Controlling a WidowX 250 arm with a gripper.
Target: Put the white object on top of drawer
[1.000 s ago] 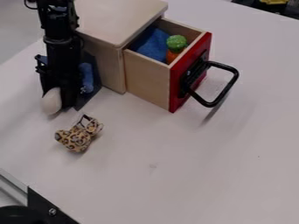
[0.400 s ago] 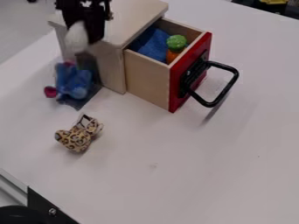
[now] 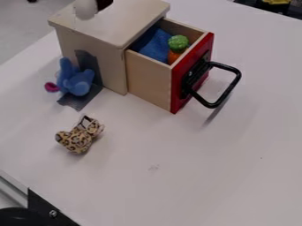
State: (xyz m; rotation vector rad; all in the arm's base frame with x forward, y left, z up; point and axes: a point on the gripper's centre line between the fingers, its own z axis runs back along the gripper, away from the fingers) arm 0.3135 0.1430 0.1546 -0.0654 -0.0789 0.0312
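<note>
I have the white object (image 3: pixel 85 9) pinched in the gripper (image 3: pixel 104 4), over the wooden box's top (image 3: pixel 115 22).

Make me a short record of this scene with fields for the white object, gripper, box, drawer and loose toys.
white object: at the far left part of the box top; contact with the wood unclear
gripper: at the picture's top edge, beside the white object
box: pale wood, flat top
drawer: pulled open; red front, black handle
drawer contents: blue cloth, green-and-orange toy
loose toys: blue one beside the box, leopard-print one nearer the camera
</note>
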